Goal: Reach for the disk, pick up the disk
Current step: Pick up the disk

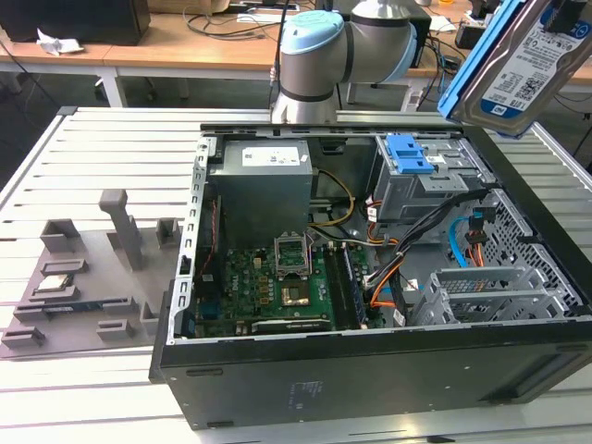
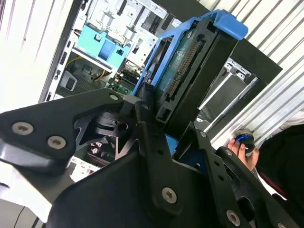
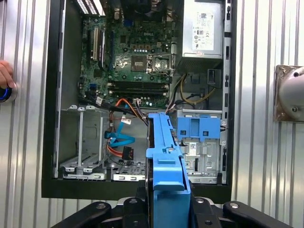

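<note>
Disk (image 1: 523, 65) already lifted, well clear of the open computer case (image 1: 370, 370), hanging tilted in the air above the case's far corner at the exterior view's right, label side showing, blue bracket (image 1: 481, 55) along its edge. Seen edge-on in both wrist views, with the connector side turned to the second wrist view (image 2: 187, 71) and the bracket's end tab nearest in the first wrist view (image 3: 167, 166). Claw (image 2: 164, 128) closed onto the disk, black fingers (image 2: 147, 123) pressed against its sides near the upper end. Blue-topped drive cage (image 1: 421, 171) below, apparently vacated. Case resting on the slatted bench (image 1: 102, 148), grey fixture tray (image 1: 83, 268) beside it. Reach and pick both judged done; nothing of the task visibly left.
</note>
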`<action>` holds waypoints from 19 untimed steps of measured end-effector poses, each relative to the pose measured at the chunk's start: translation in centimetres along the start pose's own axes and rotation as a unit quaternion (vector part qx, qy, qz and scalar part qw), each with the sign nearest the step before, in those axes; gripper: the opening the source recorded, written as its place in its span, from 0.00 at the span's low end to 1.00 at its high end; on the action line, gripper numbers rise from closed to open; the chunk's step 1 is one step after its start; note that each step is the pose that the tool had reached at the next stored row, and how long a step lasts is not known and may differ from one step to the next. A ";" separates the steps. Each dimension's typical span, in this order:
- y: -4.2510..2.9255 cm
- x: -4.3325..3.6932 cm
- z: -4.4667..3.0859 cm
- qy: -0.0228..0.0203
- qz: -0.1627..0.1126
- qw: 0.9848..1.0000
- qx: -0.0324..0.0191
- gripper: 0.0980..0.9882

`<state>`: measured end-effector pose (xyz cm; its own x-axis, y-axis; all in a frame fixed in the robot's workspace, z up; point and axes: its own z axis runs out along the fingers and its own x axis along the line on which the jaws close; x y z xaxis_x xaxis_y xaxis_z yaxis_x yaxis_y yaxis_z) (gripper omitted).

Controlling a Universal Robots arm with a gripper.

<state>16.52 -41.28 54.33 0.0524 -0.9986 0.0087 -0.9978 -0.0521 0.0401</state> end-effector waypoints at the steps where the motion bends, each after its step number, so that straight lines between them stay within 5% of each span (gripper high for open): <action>1: 0.00 0.06 0.00 0.000 0.000 1.000 0.000 0.30; 15: 0.08 1.60 0.09 0.002 0.000 1.000 0.000 0.30; 19: 0.08 2.02 0.77 0.003 0.000 1.000 0.000 0.30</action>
<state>16.52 -43.31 53.58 0.0525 -0.9985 0.0140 -0.9978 -0.0519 0.0404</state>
